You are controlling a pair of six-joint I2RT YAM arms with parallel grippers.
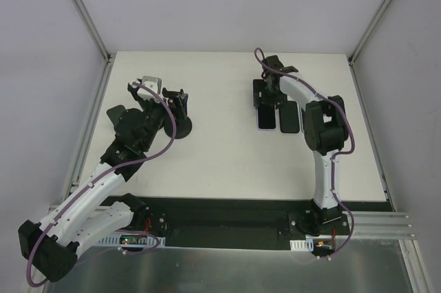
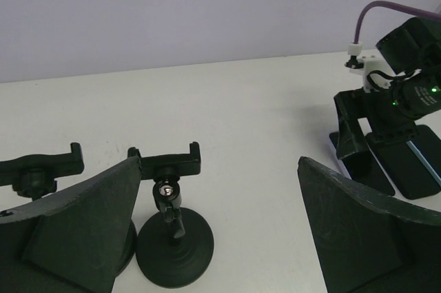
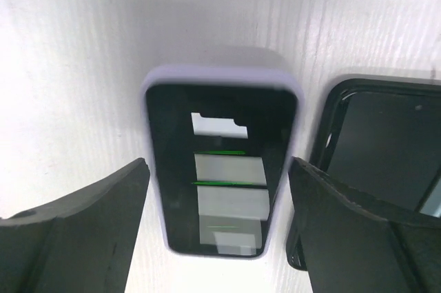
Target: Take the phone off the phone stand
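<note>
The phone (image 3: pixel 220 189), dark-screened in a lavender case, lies flat on the white table (image 1: pixel 227 155), also seen as the phone (image 1: pixel 264 119) from above. My right gripper (image 3: pixel 219 165) hovers over it, open, with a gap between each finger and the case. The black phone stand (image 2: pixel 172 238) has a round base and an empty clamp on top; from above the phone stand (image 1: pixel 183 127) sits left of centre. My left gripper (image 2: pixel 220 189) is open just in front of the stand, holding nothing.
A second phone (image 3: pixel 386 148) in a black case lies flat right beside the lavender one. Another black stand's clamp (image 2: pixel 41 167) shows at the left edge of the left wrist view. The enclosure's walls and metal rails (image 1: pixel 89 134) border the table.
</note>
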